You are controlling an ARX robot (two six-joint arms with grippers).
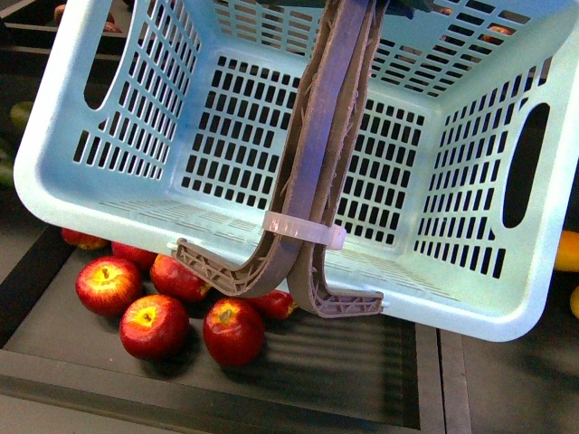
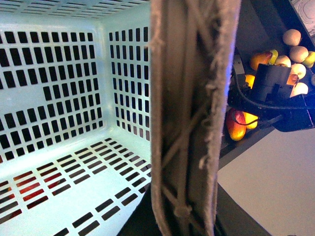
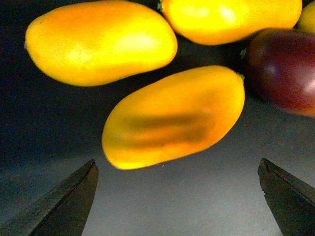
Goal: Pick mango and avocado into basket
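Mango [image 3: 172,118] is seen just ahead of right gripper [image 3: 174,196], jaws wide apart, not touching it. Basket [image 1: 507,312] is hung tilted above apples [image 1: 154,325]; left gripper's jaws cannot be told.

I saw a basket [image 1: 63,194] of smooth, faintly shiny plastic; my left gripper's fingers were matt plastic, rough and frayed at the edges. The mango [image 3: 172,118] had smooth, waxy skin; apples [image 1: 233,330] looked glossy.

Right pincer [image 3: 177,169]: two dark, matte, wedge-shaped fingertips [image 3: 69,201], tapering to points
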